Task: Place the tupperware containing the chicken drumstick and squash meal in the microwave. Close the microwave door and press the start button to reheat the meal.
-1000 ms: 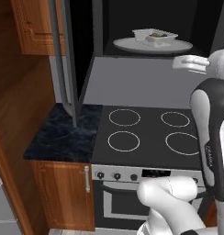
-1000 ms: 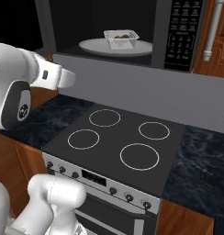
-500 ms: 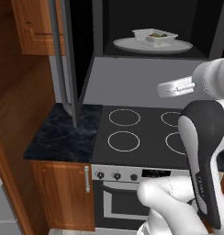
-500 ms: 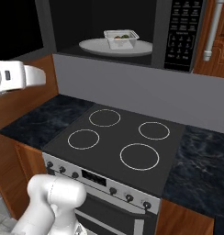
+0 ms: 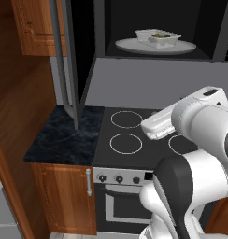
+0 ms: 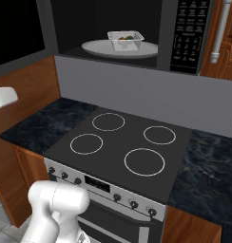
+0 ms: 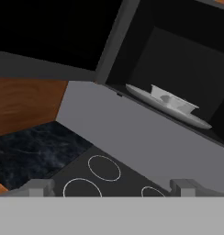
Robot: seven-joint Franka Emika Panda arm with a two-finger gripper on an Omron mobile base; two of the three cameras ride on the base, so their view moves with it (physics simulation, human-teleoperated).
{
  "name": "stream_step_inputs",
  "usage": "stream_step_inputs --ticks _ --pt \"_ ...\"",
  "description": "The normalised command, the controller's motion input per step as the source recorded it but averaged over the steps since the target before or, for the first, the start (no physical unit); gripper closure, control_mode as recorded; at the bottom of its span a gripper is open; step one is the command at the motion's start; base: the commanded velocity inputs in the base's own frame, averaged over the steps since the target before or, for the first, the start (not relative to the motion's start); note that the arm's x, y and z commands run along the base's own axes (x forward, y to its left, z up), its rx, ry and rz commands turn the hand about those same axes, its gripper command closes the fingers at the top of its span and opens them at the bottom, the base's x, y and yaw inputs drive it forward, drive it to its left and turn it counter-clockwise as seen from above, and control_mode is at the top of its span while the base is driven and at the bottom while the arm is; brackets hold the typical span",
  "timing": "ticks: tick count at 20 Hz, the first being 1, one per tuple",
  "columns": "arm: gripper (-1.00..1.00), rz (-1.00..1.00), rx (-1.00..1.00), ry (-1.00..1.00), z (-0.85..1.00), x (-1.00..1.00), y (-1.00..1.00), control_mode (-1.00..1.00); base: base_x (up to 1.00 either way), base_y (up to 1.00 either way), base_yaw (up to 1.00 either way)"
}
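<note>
With the gripper spread wide and empty, and the tupperware seated on the turntable up and ahead, the open microwave door could be clipped edge-on during the closing swing.

Home kitchen. Black four-ring cooktop centre frame, oven with knobs below. Open microwave mounted above. Dark marbled countertop at left, wooden cabinets lower left and top left.
</note>
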Motion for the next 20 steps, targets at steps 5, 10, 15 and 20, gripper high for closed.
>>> stream_step_inputs --ticks 5,10,15,20 --pt "-1.0 0.06 -0.21 0.0 0.39 -0.6 0.64 -1.0 0.0 0.0 0.0" --pt "-1.0 0.04 -0.25 0.04 0.36 -0.36 0.65 -1.0 0.0 0.0 0.0" --pt "-1.0 0.01 -0.29 0.07 0.09 -0.12 0.84 -1.0 0.0 0.0 0.0" --pt "-1.0 0.0 -0.28 0.0 -0.08 -0.01 0.76 -1.0 0.0 0.0 0.0"
